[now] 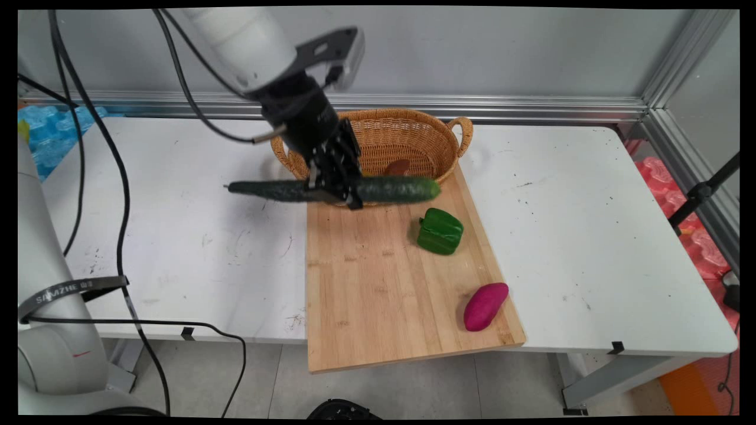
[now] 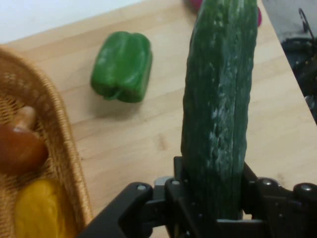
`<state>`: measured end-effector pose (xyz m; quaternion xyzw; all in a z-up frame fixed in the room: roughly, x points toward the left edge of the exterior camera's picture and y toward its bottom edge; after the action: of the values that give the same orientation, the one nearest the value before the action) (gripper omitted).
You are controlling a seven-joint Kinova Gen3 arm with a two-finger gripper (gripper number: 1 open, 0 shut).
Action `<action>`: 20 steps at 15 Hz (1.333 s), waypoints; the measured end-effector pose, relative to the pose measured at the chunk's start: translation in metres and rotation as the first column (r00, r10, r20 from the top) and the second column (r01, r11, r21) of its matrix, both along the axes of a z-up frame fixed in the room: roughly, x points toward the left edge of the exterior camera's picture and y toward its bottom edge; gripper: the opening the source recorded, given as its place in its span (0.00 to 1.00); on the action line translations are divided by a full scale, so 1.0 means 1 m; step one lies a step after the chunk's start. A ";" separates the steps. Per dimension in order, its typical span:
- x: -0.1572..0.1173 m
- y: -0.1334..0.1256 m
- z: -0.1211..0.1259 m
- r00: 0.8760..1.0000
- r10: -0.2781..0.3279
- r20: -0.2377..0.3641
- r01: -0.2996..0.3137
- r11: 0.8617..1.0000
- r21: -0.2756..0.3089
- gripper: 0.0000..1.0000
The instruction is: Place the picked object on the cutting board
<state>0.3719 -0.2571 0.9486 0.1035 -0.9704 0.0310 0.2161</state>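
My gripper (image 1: 336,192) is shut on a long dark green cucumber (image 1: 390,189), held level in the air just in front of the wicker basket (image 1: 425,133). In the hand view the cucumber (image 2: 220,109) rises from between the black fingers (image 2: 181,191), over the wooden cutting board (image 2: 143,144). A green bell pepper (image 1: 440,231) lies on the board just in front of the cucumber's right end; the hand view shows the pepper (image 2: 122,67) past the basket rim (image 2: 59,134). Inside the basket lie a brown mushroom-like thing (image 2: 20,146) and a yellow thing (image 2: 39,210).
A purple sweet potato (image 1: 485,306) lies near the cutting board's (image 1: 378,295) front right corner. The board overhangs the white table's (image 1: 177,236) front edge. Black cables (image 1: 121,195) hang at the left. An aluminium frame rail (image 1: 472,106) runs behind the table.
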 end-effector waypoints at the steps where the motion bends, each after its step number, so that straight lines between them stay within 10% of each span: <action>1: -0.004 0.002 -0.008 1.000 -0.022 0.007 0.022 1.000 -0.006 0.00; 20: -0.075 -0.019 -0.142 0.970 -0.211 0.118 0.215 0.976 -0.023 0.00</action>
<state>0.2971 -0.2763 0.8061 -0.0069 -0.9860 0.0307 0.1636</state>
